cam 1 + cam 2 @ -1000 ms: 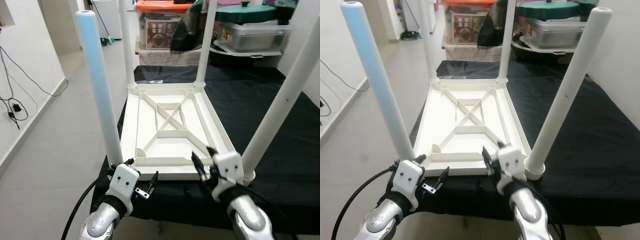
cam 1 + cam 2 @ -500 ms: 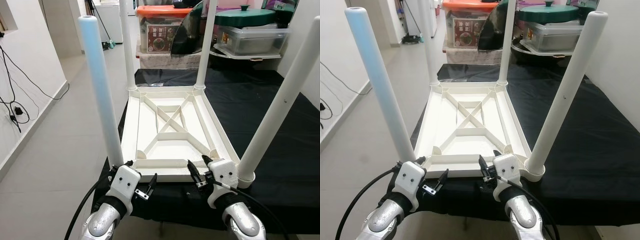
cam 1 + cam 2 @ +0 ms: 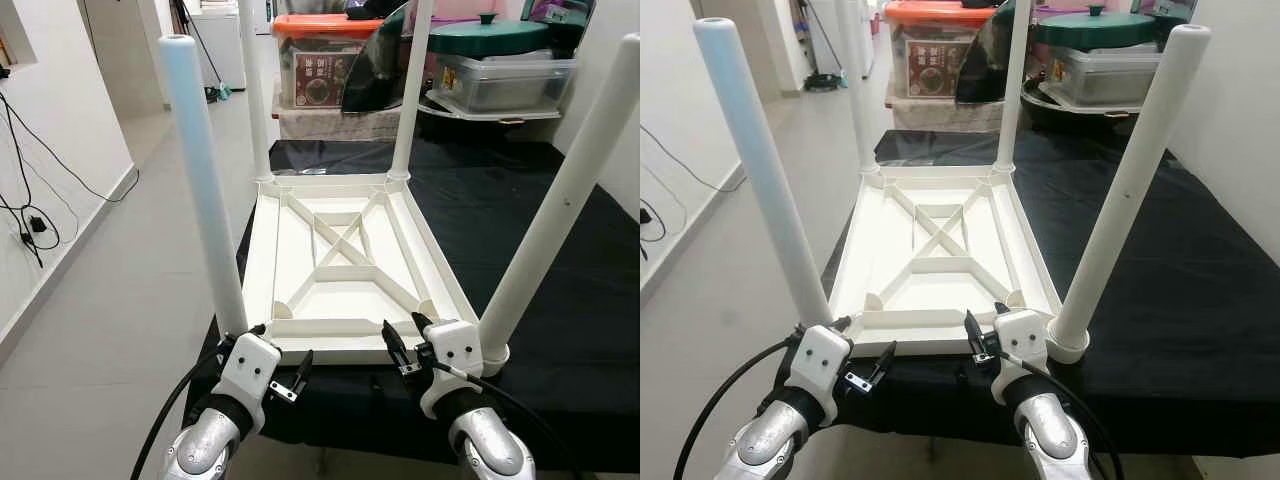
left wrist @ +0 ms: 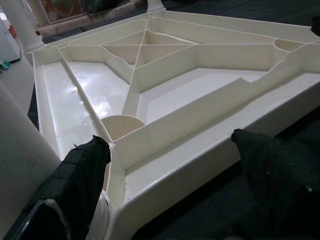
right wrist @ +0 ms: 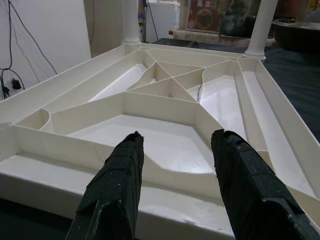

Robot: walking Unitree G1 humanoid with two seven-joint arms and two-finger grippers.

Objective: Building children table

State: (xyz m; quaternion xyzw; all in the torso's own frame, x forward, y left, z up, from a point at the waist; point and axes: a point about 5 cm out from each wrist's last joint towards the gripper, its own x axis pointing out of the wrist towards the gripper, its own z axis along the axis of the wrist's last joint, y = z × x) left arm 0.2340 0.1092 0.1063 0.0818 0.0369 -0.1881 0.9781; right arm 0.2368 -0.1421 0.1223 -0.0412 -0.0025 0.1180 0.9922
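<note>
- Here, an upturned white table (image 3: 340,270) fills centre frame on black cloth (image 3: 520,230).
- Left gripper (image 4: 170,165) and right gripper (image 5: 175,165), both spread, face its near rim in wrist views.

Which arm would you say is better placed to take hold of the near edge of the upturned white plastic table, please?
Probably the right. The right gripper hangs open at the upturned white plastic table's near rim; the left gripper sits lower, off its corner.
</note>
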